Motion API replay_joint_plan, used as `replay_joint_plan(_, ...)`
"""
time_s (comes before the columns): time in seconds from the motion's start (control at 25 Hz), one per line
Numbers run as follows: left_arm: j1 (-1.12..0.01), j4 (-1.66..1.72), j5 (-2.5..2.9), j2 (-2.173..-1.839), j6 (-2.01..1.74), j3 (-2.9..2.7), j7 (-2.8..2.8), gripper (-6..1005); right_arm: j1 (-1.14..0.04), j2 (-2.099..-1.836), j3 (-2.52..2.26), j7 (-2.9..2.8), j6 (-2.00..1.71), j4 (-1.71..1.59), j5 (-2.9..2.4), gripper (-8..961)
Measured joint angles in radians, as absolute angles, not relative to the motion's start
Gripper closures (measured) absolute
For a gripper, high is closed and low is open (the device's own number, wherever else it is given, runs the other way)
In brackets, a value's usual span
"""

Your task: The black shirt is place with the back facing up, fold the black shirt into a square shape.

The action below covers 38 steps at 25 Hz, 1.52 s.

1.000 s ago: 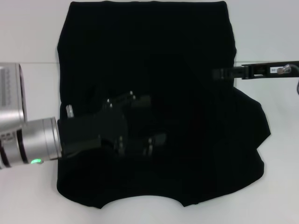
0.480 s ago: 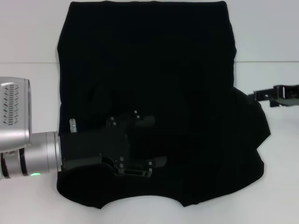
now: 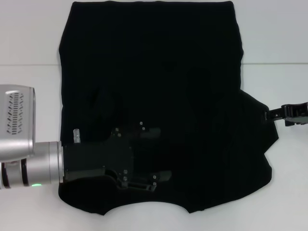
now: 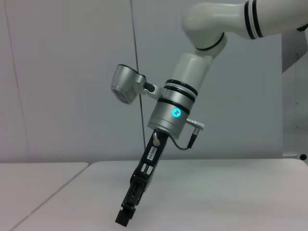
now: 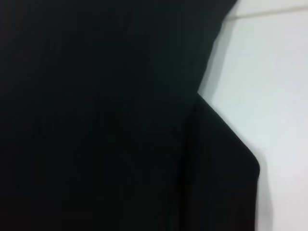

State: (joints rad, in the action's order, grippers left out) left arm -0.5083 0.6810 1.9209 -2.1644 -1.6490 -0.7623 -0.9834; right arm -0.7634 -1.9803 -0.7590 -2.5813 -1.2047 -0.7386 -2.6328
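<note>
Fabric dominates the scene: the large matte-black soft short-sleeved shirt (image 3: 154, 86) lies flat on the white table (image 3: 29, 38), its curved neckline at the near edge, its left sleeve apparently already turned in along a straight left border, while the right sleeve (image 3: 262, 139) juts out past the body on the right side; next in size, the silver-and-black left gripper (image 3: 156, 154) reaches in over the shirt's near-left part, its two dark fingers apart with only black cloth showing between them, and whether they touch the cloth I cannot tell; smallest, the slim black right gripper (image 3: 269, 115) sits just beside the outer edge of that right sleeve, and whether its fingers are parted or closed cannot be made out; the right wrist view shows the sleeve's folded edge (image 5: 226, 159) against the table close below it. The likely trouble from here, in my judgement: black on black hides layers, so the right gripper could pinch both the sleeve and the body beneath, or only skim the hem, and drag the whole shirt sideways; the left gripper over the cloth could rumple the left fold if it shifts.
</note>
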Motion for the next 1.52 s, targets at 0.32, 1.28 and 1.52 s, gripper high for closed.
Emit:
replay_joint_plan(0.32, -0.516, 0.681, 1.96, -2.163, -1.652, -0.762, -0.989, 54, -0.785, -1.986, -0.769, -2.58, -1.139, -0.682, -2.667, 72)
replay_joint_plan(1.28, -0.526, 0.689, 1.994, -2.158, -1.658, -0.767, -1.043, 54, -0.794, -2.009, -0.802, -2.564, -1.056, -0.647, -2.672, 105)
replay_joint_plan(1.52, -0.526, 0.69, 1.994, -2.157, -1.661, -0.766, -1.043, 54, -0.796, -2.01, -0.803, -2.568, -1.046, -0.636, -2.672, 135)
